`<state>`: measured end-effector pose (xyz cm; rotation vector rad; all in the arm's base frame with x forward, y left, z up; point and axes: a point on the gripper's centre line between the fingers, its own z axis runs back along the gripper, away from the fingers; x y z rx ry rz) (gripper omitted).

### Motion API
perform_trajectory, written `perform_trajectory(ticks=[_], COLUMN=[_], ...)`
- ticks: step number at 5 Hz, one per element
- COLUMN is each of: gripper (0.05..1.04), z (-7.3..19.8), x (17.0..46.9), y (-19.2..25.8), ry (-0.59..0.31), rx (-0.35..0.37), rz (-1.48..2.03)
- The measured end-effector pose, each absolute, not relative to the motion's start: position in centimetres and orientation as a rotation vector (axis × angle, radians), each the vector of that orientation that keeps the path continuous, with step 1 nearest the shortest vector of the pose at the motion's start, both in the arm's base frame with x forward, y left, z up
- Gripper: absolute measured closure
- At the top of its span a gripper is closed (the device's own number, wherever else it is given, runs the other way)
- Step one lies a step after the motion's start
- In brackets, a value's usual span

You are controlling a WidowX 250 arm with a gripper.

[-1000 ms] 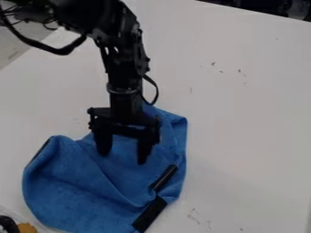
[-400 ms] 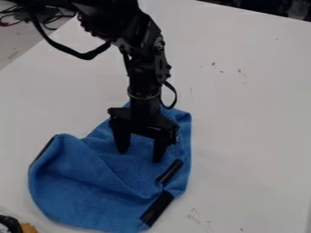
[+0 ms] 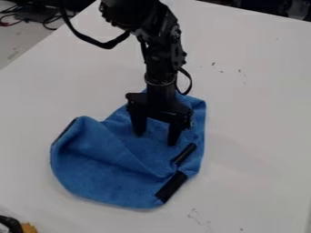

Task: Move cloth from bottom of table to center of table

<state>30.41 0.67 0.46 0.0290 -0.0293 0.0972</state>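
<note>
Hangs over the blue cloth (image 3: 100,164) with jaws spread apart, near a black strip (image 3: 184,154). Lies rumpled on the table (image 3: 261,123), toward the view's lower left.

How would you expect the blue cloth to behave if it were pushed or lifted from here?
The blue cloth will probably be floppy, since it already lies in soft folds. Its fuzzy surface suggests it may grip rather than slip. The black strips along its edge might be a little stiffer than the rest.
</note>
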Motion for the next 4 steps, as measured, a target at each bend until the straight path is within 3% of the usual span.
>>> perform_trajectory(ticks=[4], gripper=[0.082], z=[0.7], x=[40.3], y=[-1.3], ry=[-0.071], rx=[0.042], rz=[-0.016])
